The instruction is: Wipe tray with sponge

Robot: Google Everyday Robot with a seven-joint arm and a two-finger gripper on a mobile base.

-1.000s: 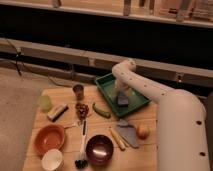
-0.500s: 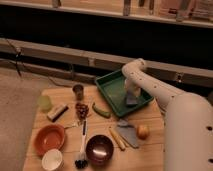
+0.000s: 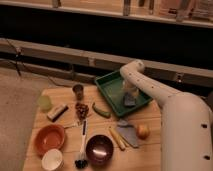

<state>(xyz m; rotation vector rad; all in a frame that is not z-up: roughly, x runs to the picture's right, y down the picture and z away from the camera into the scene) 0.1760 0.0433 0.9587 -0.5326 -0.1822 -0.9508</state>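
Dim warm light, hand [image 3: 129, 96] murky over tray [image 3: 110, 90]

From here the gripper [image 3: 129, 96] sits low inside the tray [image 3: 111, 92], covering the top of the sponge [image 3: 129, 102] it holds. The white arm [image 3: 180, 120] hides the tray's right rim and runs off right and bottom. The table [image 3: 140, 156] is cut off at its near edge.

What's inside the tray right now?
The sponge is in the tray, with the gripper holding it and moving it about. The arm covers the tray's far right corner, so anything there is hidden.
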